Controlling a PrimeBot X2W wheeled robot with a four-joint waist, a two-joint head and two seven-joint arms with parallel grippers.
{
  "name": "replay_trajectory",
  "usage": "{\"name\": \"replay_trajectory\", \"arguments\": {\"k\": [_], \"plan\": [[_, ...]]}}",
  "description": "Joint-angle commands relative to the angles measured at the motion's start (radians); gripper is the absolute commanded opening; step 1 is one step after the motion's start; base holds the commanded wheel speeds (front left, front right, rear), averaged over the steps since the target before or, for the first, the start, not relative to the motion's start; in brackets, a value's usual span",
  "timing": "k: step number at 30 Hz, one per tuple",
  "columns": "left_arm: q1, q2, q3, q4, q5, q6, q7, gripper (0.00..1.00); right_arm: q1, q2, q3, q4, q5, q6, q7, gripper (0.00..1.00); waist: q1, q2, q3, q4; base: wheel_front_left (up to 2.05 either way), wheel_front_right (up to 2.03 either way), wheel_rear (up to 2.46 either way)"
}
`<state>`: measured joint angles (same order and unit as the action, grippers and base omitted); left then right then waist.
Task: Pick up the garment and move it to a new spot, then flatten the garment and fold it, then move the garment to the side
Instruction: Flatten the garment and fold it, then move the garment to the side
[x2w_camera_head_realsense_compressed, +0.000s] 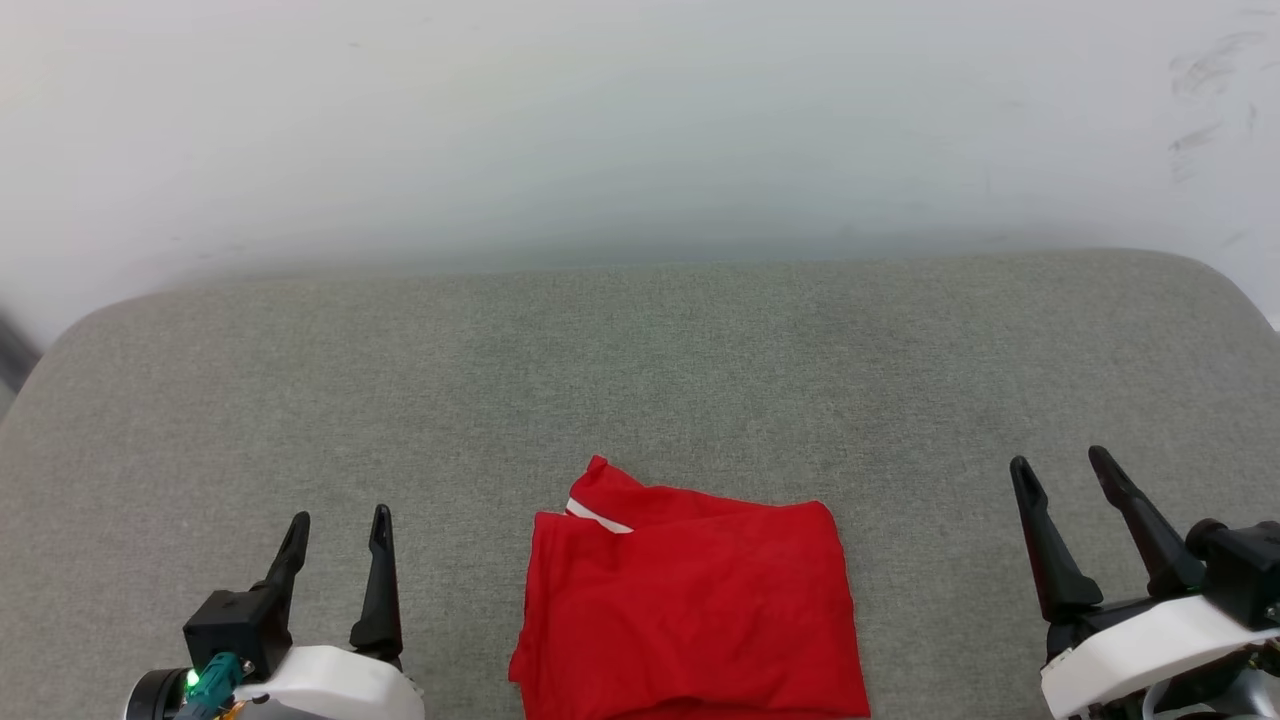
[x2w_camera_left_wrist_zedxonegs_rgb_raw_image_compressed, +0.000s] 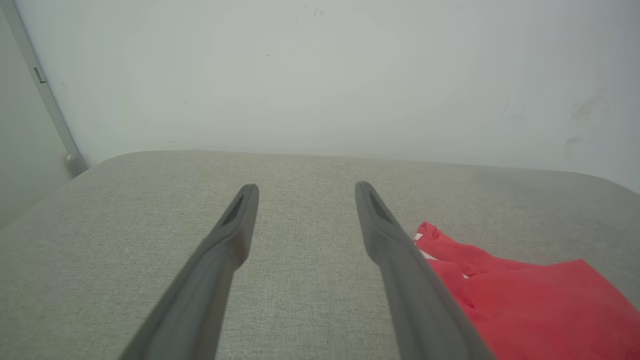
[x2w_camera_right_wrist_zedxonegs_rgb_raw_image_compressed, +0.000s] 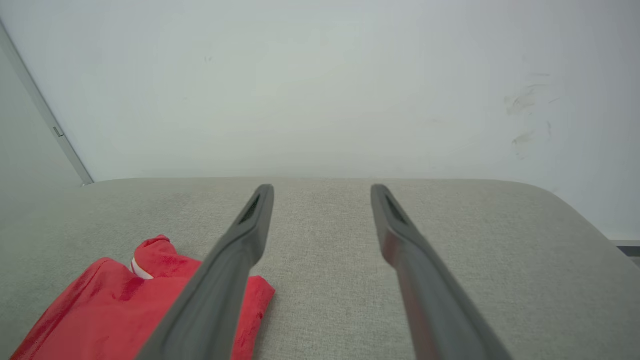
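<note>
The red garment (x2w_camera_head_realsense_compressed: 690, 610) lies folded into a compact rectangle at the near middle of the grey cushioned surface (x2w_camera_head_realsense_compressed: 640, 380), with a thin white strip showing near its top left corner. Its lettering is hidden. My left gripper (x2w_camera_head_realsense_compressed: 338, 527) stands open to the left of it, apart from the cloth. My right gripper (x2w_camera_head_realsense_compressed: 1062, 470) is open well to the right, also apart. The left wrist view shows the garment (x2w_camera_left_wrist_zedxonegs_rgb_raw_image_compressed: 525, 300) at the lower right of my open left gripper (x2w_camera_left_wrist_zedxonegs_rgb_raw_image_compressed: 306, 189). In the right wrist view the garment (x2w_camera_right_wrist_zedxonegs_rgb_raw_image_compressed: 125, 305) lies lower left of my open right gripper (x2w_camera_right_wrist_zedxonegs_rgb_raw_image_compressed: 322, 189).
A pale wall (x2w_camera_head_realsense_compressed: 640, 120) rises behind the surface, with dark scuff marks (x2w_camera_head_realsense_compressed: 1205, 90) at the upper right. The surface has rounded far corners (x2w_camera_head_realsense_compressed: 1215, 280). A grey vertical strip (x2w_camera_left_wrist_zedxonegs_rgb_raw_image_compressed: 45, 95) runs along the wall at the left.
</note>
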<state>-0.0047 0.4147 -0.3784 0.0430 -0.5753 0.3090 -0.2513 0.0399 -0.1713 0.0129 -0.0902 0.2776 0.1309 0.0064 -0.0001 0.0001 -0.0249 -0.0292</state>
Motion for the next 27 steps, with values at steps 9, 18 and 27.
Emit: {"name": "replay_trajectory", "arguments": {"k": [9, 18, 27], "plan": [[0.001, 0.011, 0.008, 0.002, -0.006, 0.006, -0.005, 1.00, 0.016, 0.023, -0.001, -0.051, -0.010, 0.000, 0.036, 1.00, 0.0001, -0.0001, 0.002, -0.002, 0.00, 0.00, 0.00], [-0.022, -0.003, 0.032, -0.010, 0.007, -0.002, -0.011, 1.00, 0.008, 0.004, -0.141, 0.066, 0.161, 0.000, 0.208, 1.00, 0.0001, -0.0001, 0.024, 0.029, 0.00, 0.00, 0.00], [-0.051, -0.056, 0.083, -0.053, 0.061, -0.031, -0.015, 1.00, -0.029, -0.056, -0.301, 0.273, 0.422, 0.000, 0.635, 1.00, 0.0001, -0.0001, 0.087, 0.099, 0.00, 0.00, 0.00]]}}
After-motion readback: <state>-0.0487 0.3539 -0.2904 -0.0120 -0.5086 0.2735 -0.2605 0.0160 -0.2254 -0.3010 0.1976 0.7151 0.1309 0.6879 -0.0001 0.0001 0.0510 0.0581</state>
